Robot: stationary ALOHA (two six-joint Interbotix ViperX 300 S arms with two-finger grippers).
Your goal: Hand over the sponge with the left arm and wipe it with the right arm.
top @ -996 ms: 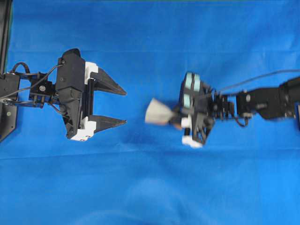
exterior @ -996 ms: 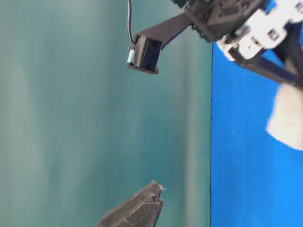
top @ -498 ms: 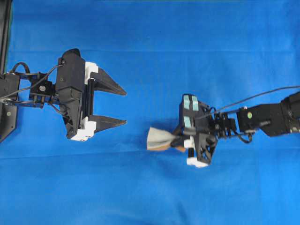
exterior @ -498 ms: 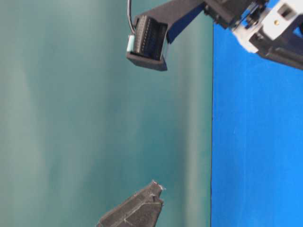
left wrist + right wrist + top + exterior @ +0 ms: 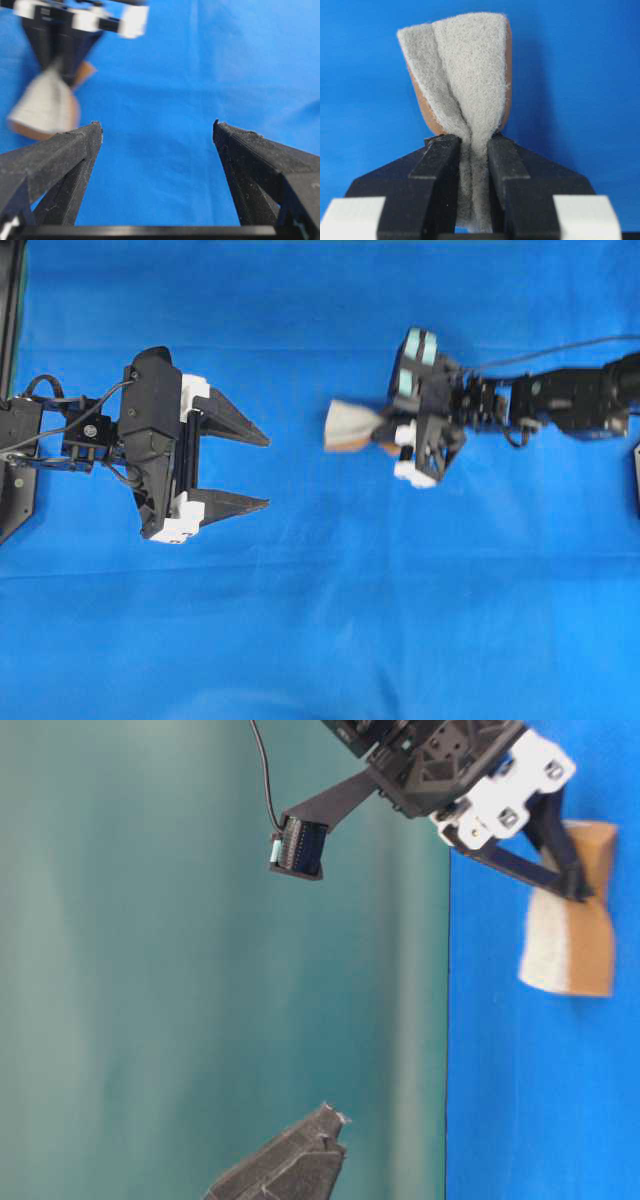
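No legible text, labels, brand marks, nos. or signs found in any view: none on either arm, the sponge point(image 5: 465, 90) or the blue cloth point(image 5: 320, 620).

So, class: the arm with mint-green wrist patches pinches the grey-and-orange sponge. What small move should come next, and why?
Probably another wiping stroke across the blue cloth. The right gripper is clamped on the grey-and-orange sponge, squeezing it thin between the fingers, while the left gripper stands open and empty, so the handover looks done and only wiping seems left.
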